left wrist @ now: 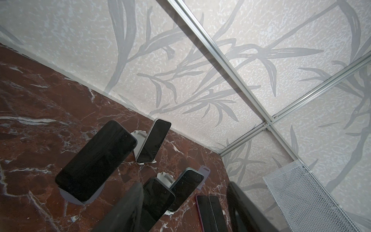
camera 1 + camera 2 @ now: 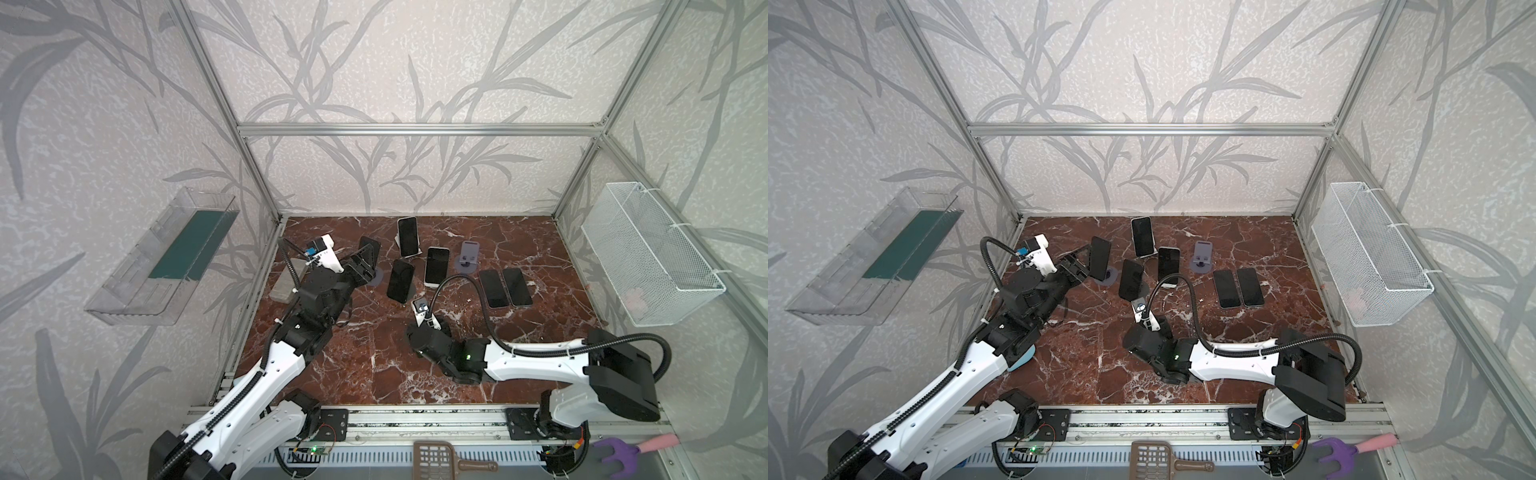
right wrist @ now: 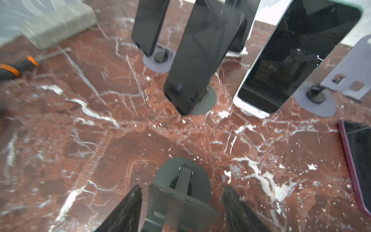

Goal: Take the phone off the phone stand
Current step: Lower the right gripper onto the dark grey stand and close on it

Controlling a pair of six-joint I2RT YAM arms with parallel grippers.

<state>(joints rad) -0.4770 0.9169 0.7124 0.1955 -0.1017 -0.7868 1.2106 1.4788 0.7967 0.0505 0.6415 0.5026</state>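
Red-brown marble tabletop (image 2: 374, 374) strewn with phones (image 2: 407, 236), boxed by leaf-patterned walls (image 2: 374, 62)

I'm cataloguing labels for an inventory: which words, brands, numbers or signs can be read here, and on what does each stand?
None can be read.
The phones show dark, blank screens.
The empty purple stand bears no marking.
Any print on the small circuit board is too small to read.

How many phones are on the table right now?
6. Propped up: the leftmost phone, the back phone, the black middle phone, the white-edged phone. Lying flat at right: the inner flat phone, the outer flat phone. None looks hidden.
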